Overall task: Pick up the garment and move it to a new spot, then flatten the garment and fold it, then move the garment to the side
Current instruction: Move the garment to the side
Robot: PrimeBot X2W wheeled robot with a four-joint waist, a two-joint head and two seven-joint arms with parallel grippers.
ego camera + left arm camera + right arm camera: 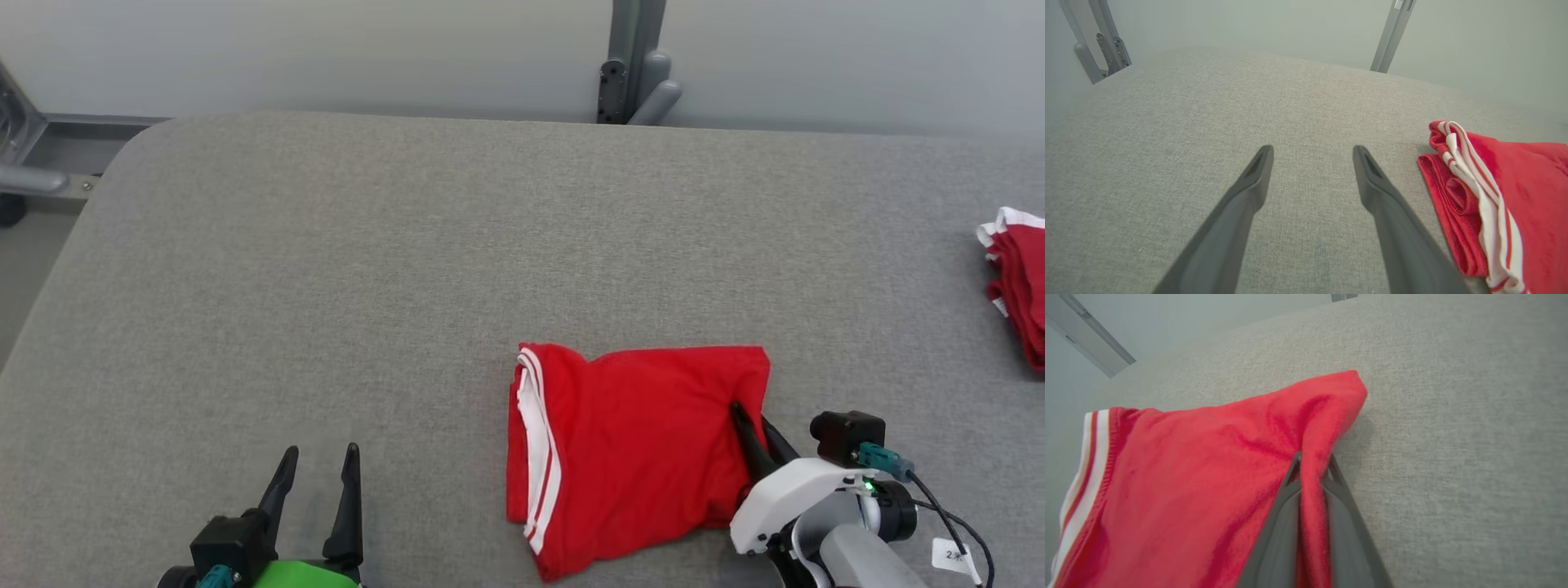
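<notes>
The garment is a red jersey folded into a compact rectangle on the grey table, with white striped trim along its left edge. My right gripper is shut on a pinch of the garment's right edge; in the right wrist view the red cloth is squeezed between the two dark fingers of that gripper. My left gripper stands open at the lower left, well apart from the garment, with nothing between its fingers. In the left wrist view the left gripper hovers over bare table, and the garment's trimmed edge lies to its right.
The grey padded table stretches wide to the left and back. Another red and white cloth pile lies at the right edge. A grey metal post stands behind the table's far edge, and a frame at the far left.
</notes>
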